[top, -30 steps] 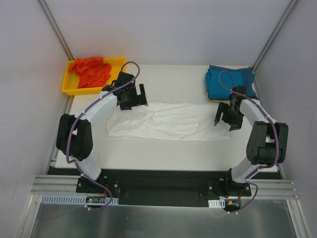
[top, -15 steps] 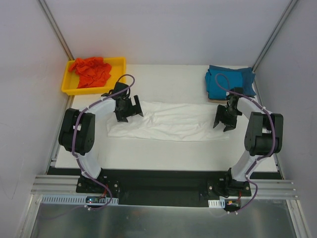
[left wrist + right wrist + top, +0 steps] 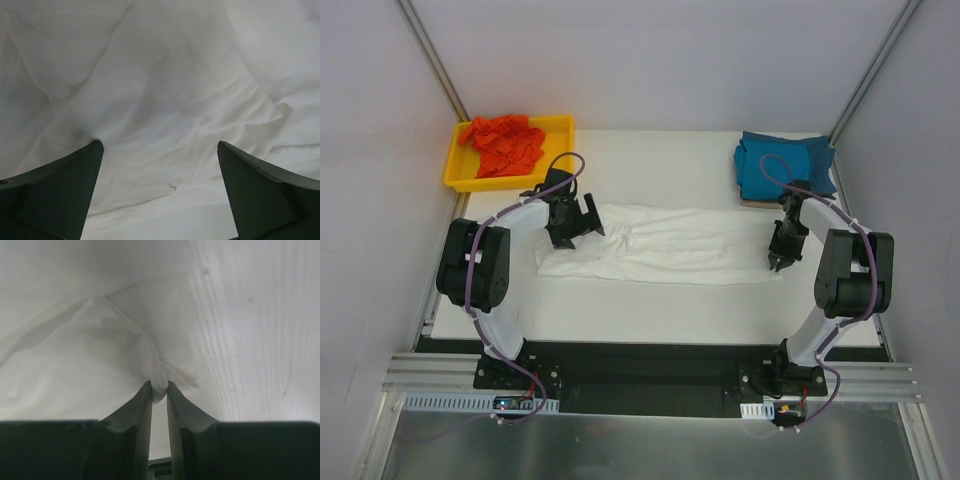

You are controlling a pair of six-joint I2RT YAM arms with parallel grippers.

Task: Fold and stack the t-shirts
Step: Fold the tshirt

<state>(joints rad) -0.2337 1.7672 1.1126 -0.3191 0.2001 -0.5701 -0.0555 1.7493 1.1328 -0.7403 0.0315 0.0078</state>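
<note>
T-shirt (image 3: pixel 95 345) now in right gripper (image 3: pixel 159 388)

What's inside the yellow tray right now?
A crumpled orange-red t-shirt lies in the yellow tray, covering most of its floor. Anything beneath the cloth is hidden.
</note>
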